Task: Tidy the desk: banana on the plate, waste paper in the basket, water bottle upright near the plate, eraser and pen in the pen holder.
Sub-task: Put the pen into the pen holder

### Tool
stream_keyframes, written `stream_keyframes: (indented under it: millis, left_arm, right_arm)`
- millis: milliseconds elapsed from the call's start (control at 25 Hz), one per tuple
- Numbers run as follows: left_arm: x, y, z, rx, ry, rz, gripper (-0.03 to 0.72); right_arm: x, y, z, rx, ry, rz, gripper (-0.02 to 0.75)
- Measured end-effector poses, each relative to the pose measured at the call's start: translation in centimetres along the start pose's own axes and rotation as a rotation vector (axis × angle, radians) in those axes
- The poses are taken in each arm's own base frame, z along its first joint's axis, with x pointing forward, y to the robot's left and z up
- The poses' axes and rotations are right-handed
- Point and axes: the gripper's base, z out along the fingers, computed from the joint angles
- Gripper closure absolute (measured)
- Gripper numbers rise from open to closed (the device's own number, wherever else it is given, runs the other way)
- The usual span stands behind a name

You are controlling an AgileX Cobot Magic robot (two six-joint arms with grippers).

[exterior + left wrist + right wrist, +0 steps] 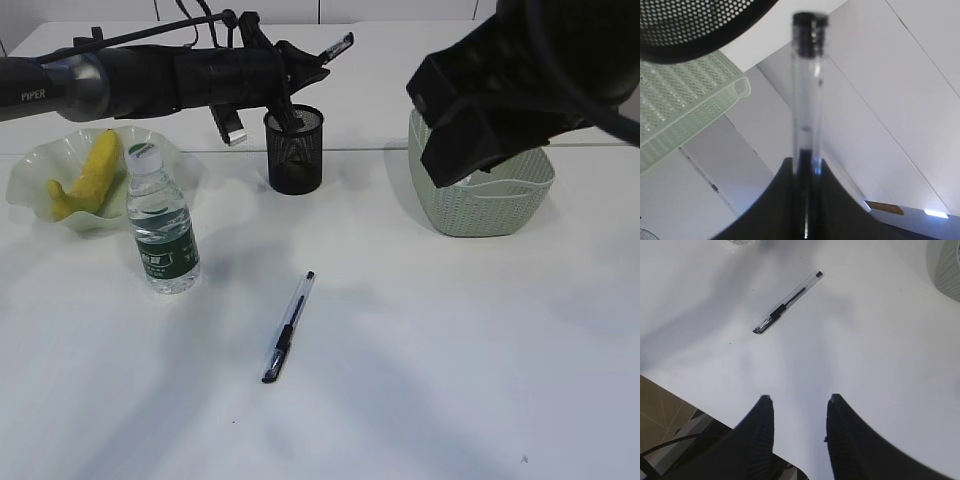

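Observation:
My left gripper (pixel 308 62) is shut on a clear pen (pixel 338 47) and holds it just above the black mesh pen holder (pixel 294 150). In the left wrist view the pen (pixel 807 95) sticks out from between the jaws (pixel 807 167), with the holder's rim (pixel 695 35) beside it. A second pen (pixel 288 327) lies on the white desk; it also shows in the right wrist view (pixel 788 301). My right gripper (pixel 799 401) is open and empty above the desk. The banana (pixel 95 172) lies on the plate (pixel 30 165). The water bottle (pixel 162 222) stands upright next to the plate. The eraser is not visible, but a bit of the waste paper shows in the basket.
The green woven basket (pixel 490 205) stands at the right, partly behind my right arm (pixel 500 95); it also shows in the left wrist view (pixel 680 110). The desk's near edge and the floor show at the lower left of the right wrist view (pixel 665 410).

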Motion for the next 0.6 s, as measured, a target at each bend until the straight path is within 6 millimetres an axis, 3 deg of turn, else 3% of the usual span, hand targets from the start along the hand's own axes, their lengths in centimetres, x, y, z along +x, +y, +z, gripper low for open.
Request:
stream_keyframes:
  millis: [600]
  left_arm:
    - [-0.19,-0.19,-0.12,0.004,-0.003,-0.059,0.661]
  right_arm:
    - [0.00,-0.02,0.00,0.002,0.000,-0.001,0.468]
